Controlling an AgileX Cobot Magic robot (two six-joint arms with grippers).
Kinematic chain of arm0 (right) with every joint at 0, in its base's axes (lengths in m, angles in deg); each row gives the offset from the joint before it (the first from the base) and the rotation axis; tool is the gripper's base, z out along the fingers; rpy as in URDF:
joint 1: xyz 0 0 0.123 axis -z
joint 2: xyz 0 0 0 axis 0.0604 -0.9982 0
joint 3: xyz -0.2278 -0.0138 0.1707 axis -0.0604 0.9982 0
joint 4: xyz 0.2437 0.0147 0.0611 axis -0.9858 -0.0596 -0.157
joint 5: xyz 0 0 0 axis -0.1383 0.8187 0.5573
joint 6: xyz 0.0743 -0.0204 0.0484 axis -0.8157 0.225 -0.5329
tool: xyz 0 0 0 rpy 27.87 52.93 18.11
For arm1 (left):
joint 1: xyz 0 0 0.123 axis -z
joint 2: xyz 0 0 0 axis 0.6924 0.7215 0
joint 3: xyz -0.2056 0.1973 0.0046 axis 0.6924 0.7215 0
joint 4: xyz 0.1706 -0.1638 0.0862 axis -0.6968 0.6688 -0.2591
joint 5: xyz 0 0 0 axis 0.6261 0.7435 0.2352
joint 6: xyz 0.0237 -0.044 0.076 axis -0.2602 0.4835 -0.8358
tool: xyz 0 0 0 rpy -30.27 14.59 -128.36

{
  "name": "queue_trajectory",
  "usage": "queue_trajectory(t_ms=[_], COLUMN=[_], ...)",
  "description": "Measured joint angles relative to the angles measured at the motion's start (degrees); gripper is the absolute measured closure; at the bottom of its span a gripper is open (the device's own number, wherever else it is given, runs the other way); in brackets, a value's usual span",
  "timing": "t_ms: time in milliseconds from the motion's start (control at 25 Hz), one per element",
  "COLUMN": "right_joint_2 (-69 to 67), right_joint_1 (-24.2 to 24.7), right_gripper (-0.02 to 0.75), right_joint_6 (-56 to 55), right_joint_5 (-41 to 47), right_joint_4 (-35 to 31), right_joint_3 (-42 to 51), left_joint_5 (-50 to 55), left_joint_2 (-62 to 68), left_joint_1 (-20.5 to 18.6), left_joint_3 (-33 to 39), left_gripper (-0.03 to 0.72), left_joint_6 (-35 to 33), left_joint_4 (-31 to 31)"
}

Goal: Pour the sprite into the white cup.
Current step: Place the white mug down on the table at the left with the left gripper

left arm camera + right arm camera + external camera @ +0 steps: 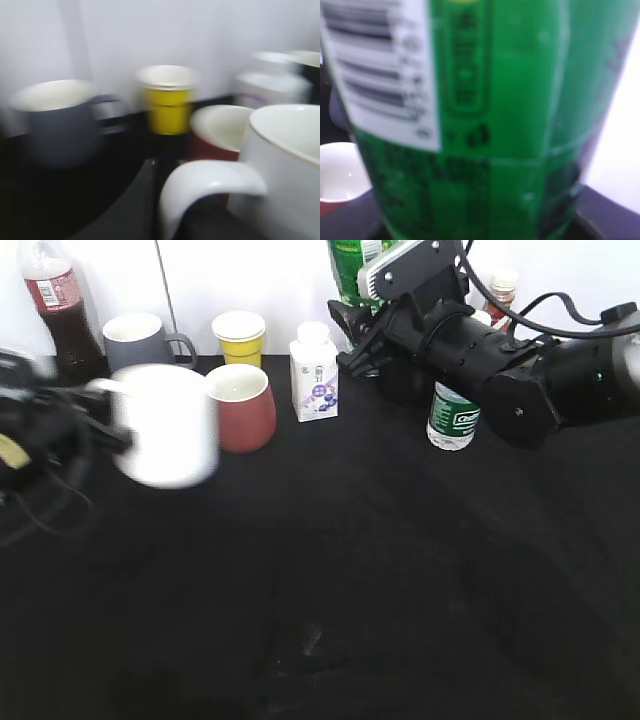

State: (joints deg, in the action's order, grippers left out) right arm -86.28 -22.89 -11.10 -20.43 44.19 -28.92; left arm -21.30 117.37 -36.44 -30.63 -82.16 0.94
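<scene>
Filling the right wrist view, Sprite bottle (pixel 470 125) sitting clenched in right fingers; blurred white mug (pixel 165 425) riding beside left arm, its finger state unclear.

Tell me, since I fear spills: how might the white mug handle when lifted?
The white mug looks rigid and probably weighty, being thick-walled. Its glossy glaze may be slippery, though the loop handle offers purchase. The wide base likely resists tipping.

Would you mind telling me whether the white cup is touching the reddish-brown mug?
Cannot tell. In the exterior view the blurred white cup overlaps the reddish-brown mug; the left wrist view is blurred too.
</scene>
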Motion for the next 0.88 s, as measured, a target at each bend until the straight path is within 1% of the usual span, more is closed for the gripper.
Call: queue_trajectory(t_ms=[40, 80, 120, 200, 320, 400, 480, 600, 640, 720, 800, 880], right_joint_2=[0.00, 0.00, 0.00, 0.00, 0.00, 0.00, 0.00, 0.00, 0.00, 0.00, 0.00, 0.00], right_joint_1=[0.00, 0.00, 0.00, 0.00, 0.00, 0.00, 0.00, 0.00, 0.00, 0.00, 0.00, 0.00], right_gripper=[0.320, 0.320, 0.320, 0.320, 0.323, 0.323, 0.323, 0.323, 0.323, 0.323, 0.328, 0.328], right_joint_6=[-0.53, -0.75, -0.79, -0.86, -0.98, -0.98, -0.98, -0.98, -0.98, -0.98, -0.98, -1.03], right_joint_5=[-0.21, -0.48, -0.55, -0.60, -2.28, -2.63, -3.37, -4.29, -4.36, -4.47, -4.47, -4.53], right_joint_4=[0.00, 0.00, 0.00, 0.00, 0.00, 0.00, -0.67, -1.87, -1.89, -1.94, -1.94, -1.94], right_joint_3=[0.00, 0.00, 0.00, 0.00, 0.00, 0.00, 0.00, 0.00, 0.00, 0.00, 0.00, 0.00], left_joint_5=[0.00, 0.00, 0.00, -0.08, -0.08, -0.08, -0.04, 0.03, -0.11, -0.56, -0.74, -1.85], left_joint_2=[0.00, 0.00, 0.06, 1.42, 6.84, 12.06, 17.53, 24.72, 25.98, 26.54, 26.54, 26.54], left_joint_1=[-1.53, -3.87, -6.49, -11.06, -14.29, -15.20, -15.30, -15.30, -15.30, -15.30, -15.34, -15.47], left_joint_3=[0.00, -0.04, -0.34, -2.53, -8.75, -13.99, -19.43, -27.74, -29.15, -29.76, -29.63, -27.42], left_gripper=[0.615, 0.615, 0.613, 0.613, 0.613, 0.613, 0.613, 0.611, 0.611, 0.603, 0.579, 0.541], left_joint_6=[0.00, 0.00, 0.00, 0.00, 0.00, 0.00, 0.00, 2.49, 3.08, 3.34, 3.75, 4.19], left_joint_4=[3.97, 6.79, 7.86, 8.77, 8.16, 7.24, 6.38, 6.05, 6.05, 5.38, 4.48, 4.38])
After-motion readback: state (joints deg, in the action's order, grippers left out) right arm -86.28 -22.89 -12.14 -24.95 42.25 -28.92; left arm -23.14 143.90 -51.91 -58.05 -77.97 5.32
